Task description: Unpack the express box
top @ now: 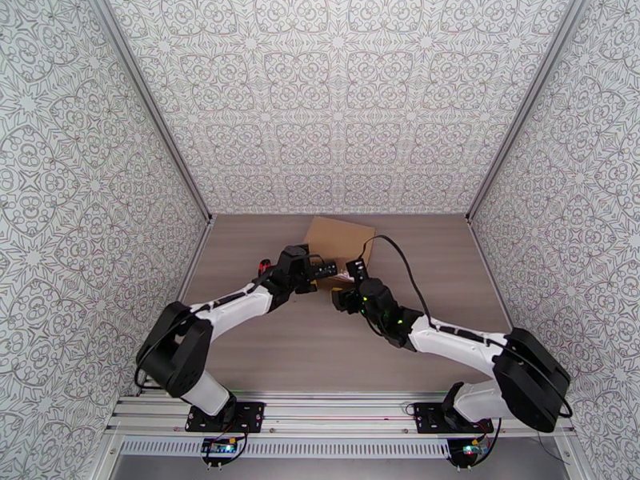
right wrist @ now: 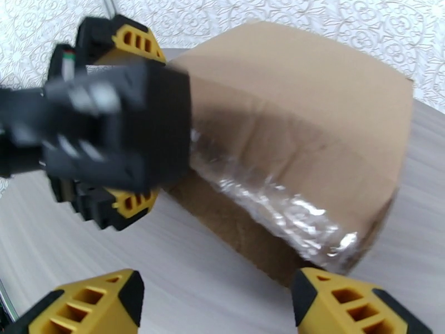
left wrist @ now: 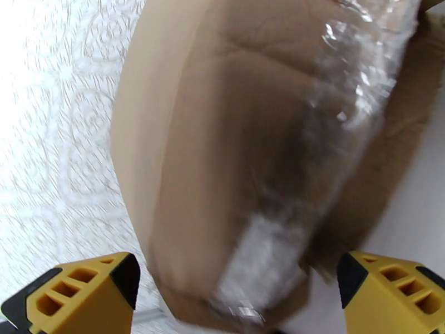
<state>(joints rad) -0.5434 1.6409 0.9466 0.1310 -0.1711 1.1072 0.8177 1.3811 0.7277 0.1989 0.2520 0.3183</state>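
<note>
Ahead of both wide-open, empty jaws: brown express box (top: 340, 236), crinkled clear tape (right wrist: 278, 210).

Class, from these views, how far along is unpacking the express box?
Done: little; the express box looks shut, crumpled tape along its seam. In hand: left gripper and right gripper, both open, sit close at the box, holding nothing. Left: free the tape, open the box, take out whatever is inside.

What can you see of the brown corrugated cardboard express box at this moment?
The brown cardboard express box rests on the grey wood-grain table, at the far middle near the back wall. Its faces are creased, and wrinkled clear tape runs along one edge. It looks shut. The open left gripper hangs close before it; contact cannot be told.
</note>
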